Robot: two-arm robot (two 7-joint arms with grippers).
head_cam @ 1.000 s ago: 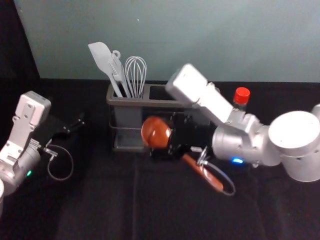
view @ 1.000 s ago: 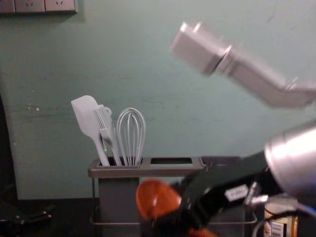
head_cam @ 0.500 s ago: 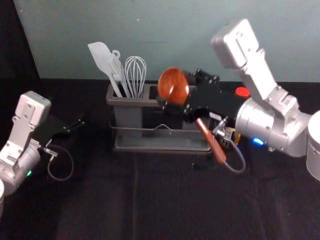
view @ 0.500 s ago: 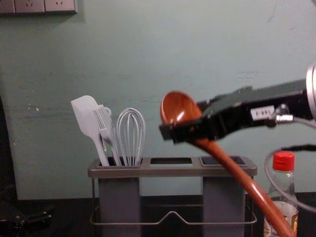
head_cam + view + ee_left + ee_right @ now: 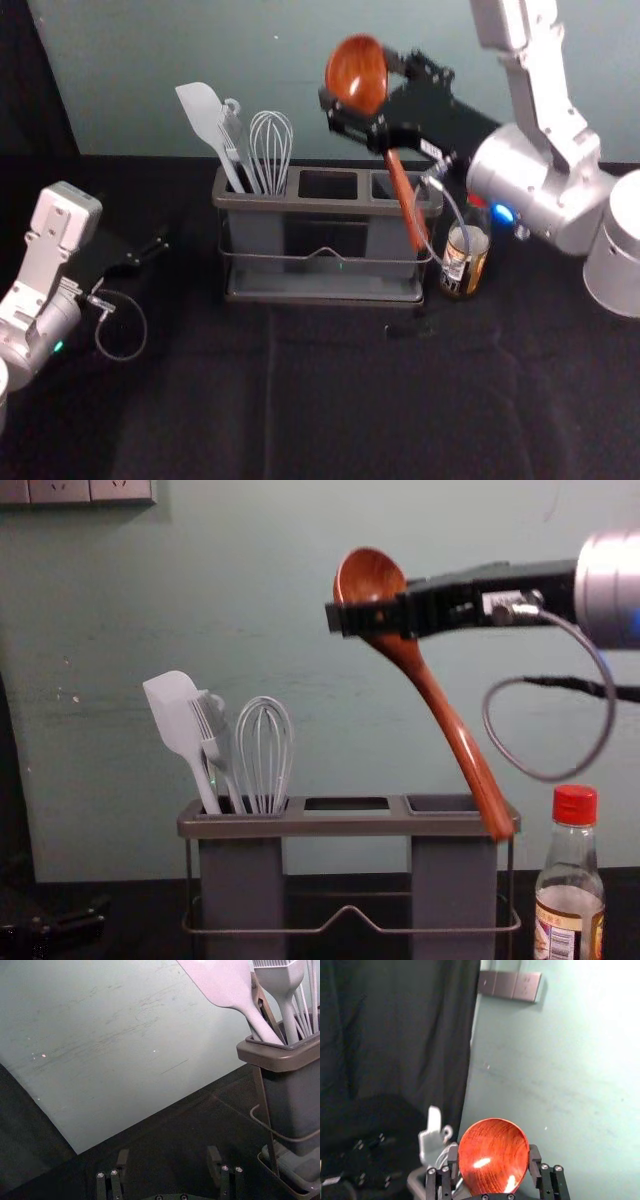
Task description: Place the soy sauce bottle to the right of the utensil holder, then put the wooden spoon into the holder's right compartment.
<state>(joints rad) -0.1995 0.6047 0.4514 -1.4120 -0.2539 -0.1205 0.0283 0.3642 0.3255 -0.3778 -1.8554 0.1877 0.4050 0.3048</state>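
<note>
While the right gripper (image 5: 358, 80) hung at twelve o'clock in the head view, higher than the utensil holder (image 5: 350, 827), it pinched the bowl of the wooden spoon (image 5: 445, 715) from both sides, the bowl hiding part of its grip. The handle slanted down toward five o'clock, its end overlapping the holder's right rim in the chest view; whether they touched was impossible to tell. At the holder's three o'clock side, near it, the soy sauce bottle (image 5: 570, 895) stood upright, its base cut off in the chest view, its cap partly hidden in the head view. The left compartment (image 5: 240, 890) held a spatula (image 5: 175, 715), a brush (image 5: 212, 725) and a whisk (image 5: 265, 755). Parked at nine o'clock in the head view, the left gripper (image 5: 162, 243) had its fingers spread.
</note>
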